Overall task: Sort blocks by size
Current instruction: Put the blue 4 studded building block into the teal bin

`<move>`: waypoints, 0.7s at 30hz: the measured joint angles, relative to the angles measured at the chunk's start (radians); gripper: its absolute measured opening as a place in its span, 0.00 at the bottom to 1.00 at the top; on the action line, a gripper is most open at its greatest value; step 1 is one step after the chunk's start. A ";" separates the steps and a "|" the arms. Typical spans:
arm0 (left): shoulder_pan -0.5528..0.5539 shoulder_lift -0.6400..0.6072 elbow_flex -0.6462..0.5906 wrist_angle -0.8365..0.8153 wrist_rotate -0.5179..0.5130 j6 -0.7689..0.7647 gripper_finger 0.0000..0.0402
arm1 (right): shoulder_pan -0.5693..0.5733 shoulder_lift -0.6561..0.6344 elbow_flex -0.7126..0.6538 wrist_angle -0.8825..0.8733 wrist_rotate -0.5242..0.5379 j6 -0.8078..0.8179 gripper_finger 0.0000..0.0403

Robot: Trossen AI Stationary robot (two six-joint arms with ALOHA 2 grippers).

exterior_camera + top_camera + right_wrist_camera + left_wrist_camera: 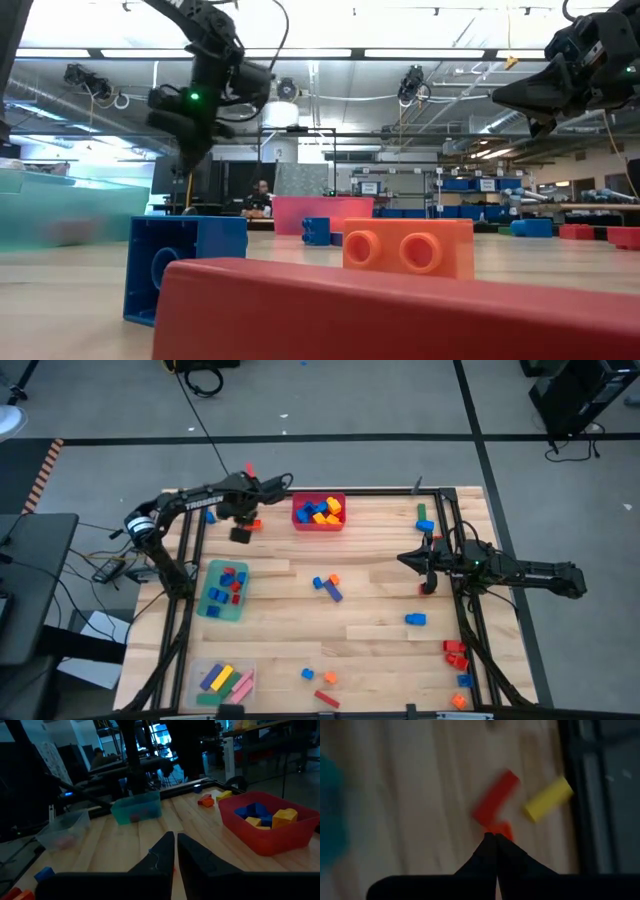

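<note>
wood table [380,610] w/ scattered blocks [327,586]; person [260,197] in workshop bkgd; both pincers pressed together, empty.

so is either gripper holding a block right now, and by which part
Neither, as far as can be seen. The left gripper is shut just above a small orange block, nothing visibly between its fingers. The right gripper is shut and empty above the table.

Three bins are sitting on the table [380,610]: one red bin [319,522], one green bin [206,603] and one clear bin [198,672], with roughly twenty loose blocks [328,587] lying around.
</note>
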 joint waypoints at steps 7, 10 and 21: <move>0.104 0.000 0.000 -0.250 0.004 0.034 0.00 | 0.000 0.000 0.000 0.000 0.000 0.000 0.08; 0.161 0.000 -0.011 -0.313 0.004 0.103 0.00 | 0.000 0.000 0.000 0.000 0.000 0.000 0.08; 0.327 0.000 -0.150 -0.046 -0.078 0.421 0.00 | 0.000 0.000 0.000 0.000 0.000 0.000 0.09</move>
